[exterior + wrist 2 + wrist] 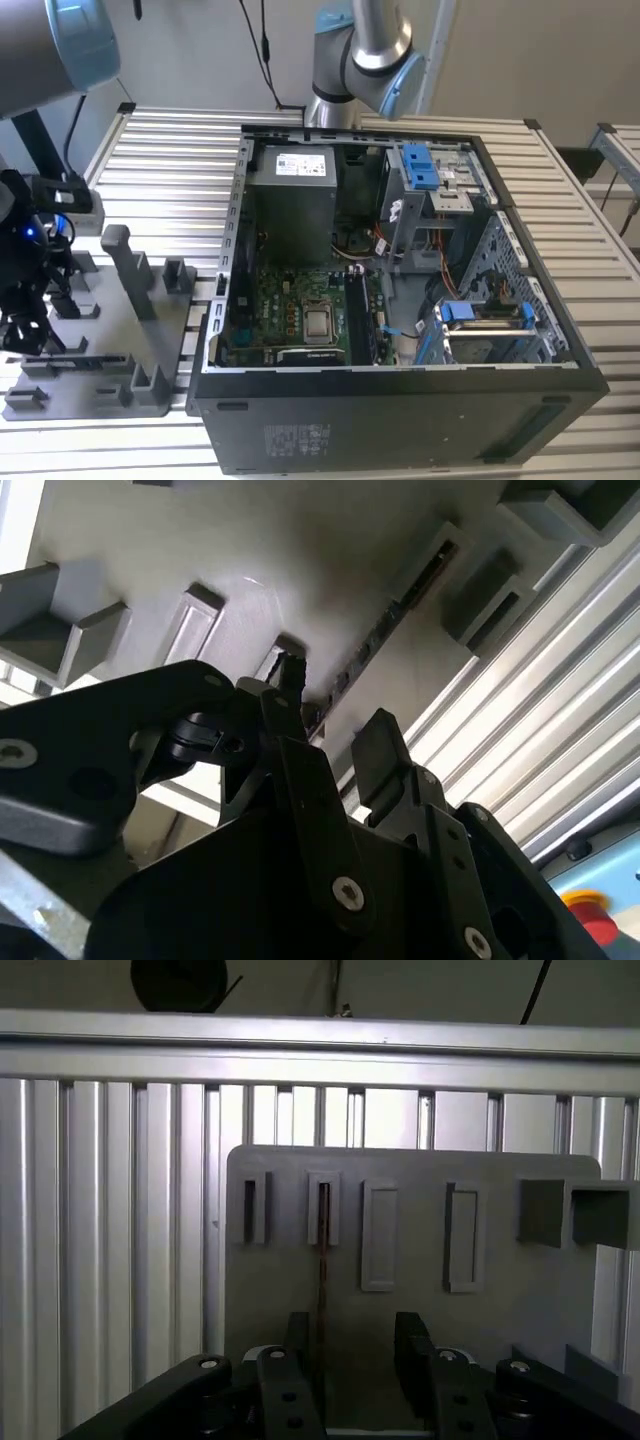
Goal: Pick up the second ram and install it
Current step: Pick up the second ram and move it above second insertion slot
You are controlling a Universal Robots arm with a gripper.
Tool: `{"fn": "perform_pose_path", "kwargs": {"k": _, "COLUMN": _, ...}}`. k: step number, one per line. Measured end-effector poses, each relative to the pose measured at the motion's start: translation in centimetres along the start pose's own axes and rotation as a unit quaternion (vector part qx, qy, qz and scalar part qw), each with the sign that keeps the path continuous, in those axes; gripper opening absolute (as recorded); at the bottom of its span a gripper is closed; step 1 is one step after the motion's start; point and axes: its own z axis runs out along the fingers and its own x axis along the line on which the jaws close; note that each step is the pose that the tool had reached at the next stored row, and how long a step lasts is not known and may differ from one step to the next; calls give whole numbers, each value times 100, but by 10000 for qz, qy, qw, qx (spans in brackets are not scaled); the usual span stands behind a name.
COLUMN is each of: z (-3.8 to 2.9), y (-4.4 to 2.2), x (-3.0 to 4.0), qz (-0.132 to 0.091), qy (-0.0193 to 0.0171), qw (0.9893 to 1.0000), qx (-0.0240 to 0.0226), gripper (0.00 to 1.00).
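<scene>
Over the grey tray (280,1290): tool (355,1345), jaws wide, straddling the second ram (322,1260) and not yet clamped. The ram stands on edge in its slot, likely to offer its long edge. The tray sits on the slatted worktop (170,150), beside the open case (400,410).

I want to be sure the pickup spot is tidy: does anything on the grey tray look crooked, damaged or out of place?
Nothing stands out. The second ram stands on edge, straight in its slot on the grey tray, and the open hand is close by it. The tray's blocks look upright and intact.
</scene>
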Motion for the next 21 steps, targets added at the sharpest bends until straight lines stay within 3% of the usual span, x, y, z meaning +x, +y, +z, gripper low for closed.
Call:
{"fn": "perform_pose_path", "kwargs": {"k": 14, "z": 173, "y": -4, "x": 30, "qz": -147, "qy": 25, "qw": 9999, "qx": -4, "gripper": 48}}
{"fn": "perform_pose_path", "kwargs": {"k": 21, "z": 239, "y": 1, "x": 34, "qz": -228, "qy": 76, "qw": 9997, "qx": -2, "gripper": 48}}
